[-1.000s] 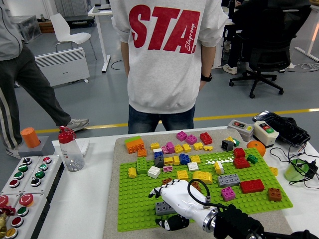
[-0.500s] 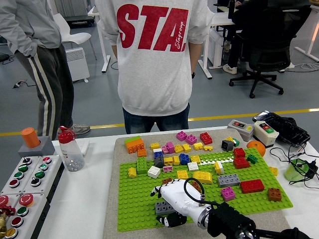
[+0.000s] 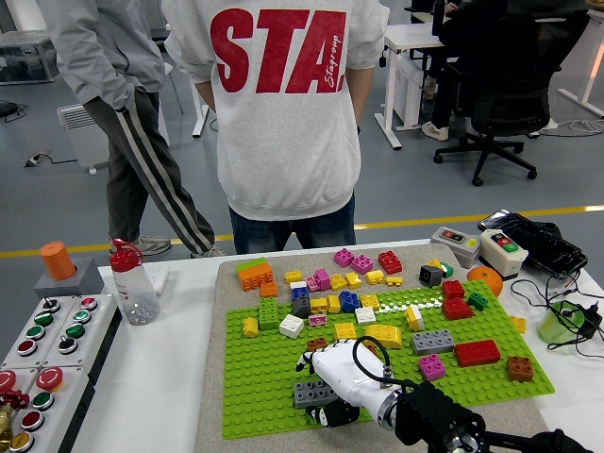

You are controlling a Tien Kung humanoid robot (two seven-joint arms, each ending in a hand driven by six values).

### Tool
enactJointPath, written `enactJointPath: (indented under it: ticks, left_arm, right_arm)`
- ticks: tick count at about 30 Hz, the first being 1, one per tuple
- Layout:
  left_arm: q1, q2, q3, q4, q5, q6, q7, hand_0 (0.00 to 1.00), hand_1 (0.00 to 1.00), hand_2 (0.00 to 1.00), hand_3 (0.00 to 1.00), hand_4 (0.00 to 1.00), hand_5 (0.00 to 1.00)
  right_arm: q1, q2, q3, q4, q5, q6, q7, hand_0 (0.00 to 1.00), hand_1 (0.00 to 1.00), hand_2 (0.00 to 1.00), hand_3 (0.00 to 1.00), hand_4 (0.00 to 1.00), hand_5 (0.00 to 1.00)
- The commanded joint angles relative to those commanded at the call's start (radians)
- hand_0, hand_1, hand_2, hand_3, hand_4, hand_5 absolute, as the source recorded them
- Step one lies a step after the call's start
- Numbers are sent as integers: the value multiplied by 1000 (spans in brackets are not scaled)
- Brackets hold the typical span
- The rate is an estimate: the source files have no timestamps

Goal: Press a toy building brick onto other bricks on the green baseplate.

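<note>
While the right robot hand comes in from the bottom right corner, only this one arm shows; the left one is not in the picture.

Starting at the left, a white box of red and green push buttons sits on the white table, with a clear plastic bottle with a red cap near it. Next comes the big flat green baseplate. Many small bricks are stuck on its far part, yellow, pink, blue, red and white ones. Nearer the front lies a flat grey toy brick, and the white robot hand is right by it. The hand is palm down, with its white fingers bent and pointing left, and the thumb tucked under near the front. I cannot tell if it pinches the grey brick, presses on it, or does neither. To the right lie another grey brick and a long red brick, well apart from the hand.

What could go wrong? The brick may sit crooked, so the bumps do not line up and it will not click in. The hand could also slide off the edge and knock the brick away, or the baseplate could slip on the table if the push goes sideways.

A person in a grey sweater stands at the far side, hands not on the table.
</note>
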Motion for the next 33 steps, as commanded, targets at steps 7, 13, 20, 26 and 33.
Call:
enactJointPath:
  ticks: [7,13,20,26,33]
  left_arm:
    - [4,-1,-2,0,4,0,1,660,684,682,578,296,998]
    - [7,-2,-4,0,9,0,2,659,684,682,579,295,998]
    - [8,-3,-3,0,9,0,2,660,684,682,578,295,998]
    - [6,-2,-1,0,5,0,0,660,684,682,579,294,998]
    - [3,-1,-2,0,2,0,-1,660,684,680,579,294,998]
  right_arm:
    - [-2,0,-3,-13,-4,-1,2,705,635,610,683,723,261]
    - [-6,0,-5,-21,-7,-9,7,657,594,573,658,709,248]
    - [-9,1,-5,-29,-14,-26,15,629,565,554,638,689,233]
    - [-9,0,-2,-32,-22,-37,22,600,537,535,616,646,191]
    - [-9,-9,3,-28,-24,-46,29,583,526,526,603,628,187]
